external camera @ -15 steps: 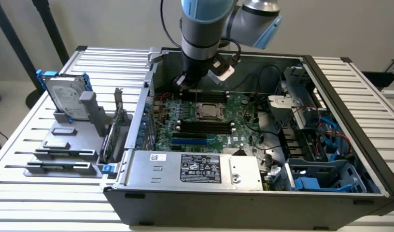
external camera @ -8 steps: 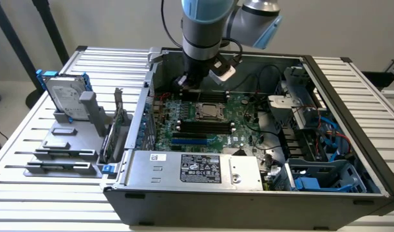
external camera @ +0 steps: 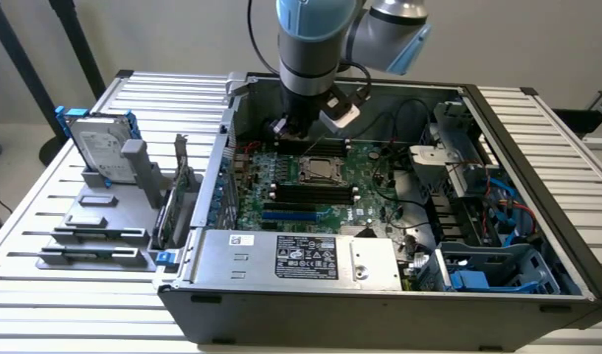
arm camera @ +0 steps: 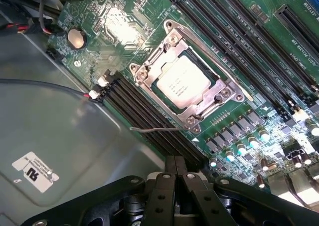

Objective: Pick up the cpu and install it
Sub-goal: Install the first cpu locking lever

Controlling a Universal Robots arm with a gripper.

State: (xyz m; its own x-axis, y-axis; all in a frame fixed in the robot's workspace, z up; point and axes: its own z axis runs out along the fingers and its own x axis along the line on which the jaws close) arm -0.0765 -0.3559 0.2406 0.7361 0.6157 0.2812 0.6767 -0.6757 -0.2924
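The cpu [arm camera: 183,81], a small square chip with a shiny silver top, lies flat inside the metal socket frame [arm camera: 172,36] on the green motherboard [arm camera: 259,51]. In the exterior view the cpu [external camera: 319,168] sits mid-board inside the open computer case [external camera: 537,169]. My gripper [arm camera: 175,167] hangs above the board, off to one side of the socket and over the black memory slots, not touching the chip. Its two black fingers [arm camera: 164,186] are pressed together with nothing between them. Seen from outside, the gripper [external camera: 299,134] is just beyond the socket, toward the back of the case.
A thin metal socket lever [arm camera: 154,129] lies beside the frame. A silver hard drive in a blue bracket [external camera: 99,147] and grey plastic bars [external camera: 94,236] stand on the table at the exterior view's left. The power supply [external camera: 301,258] closes the case front; cables [external camera: 409,118] run along the right.
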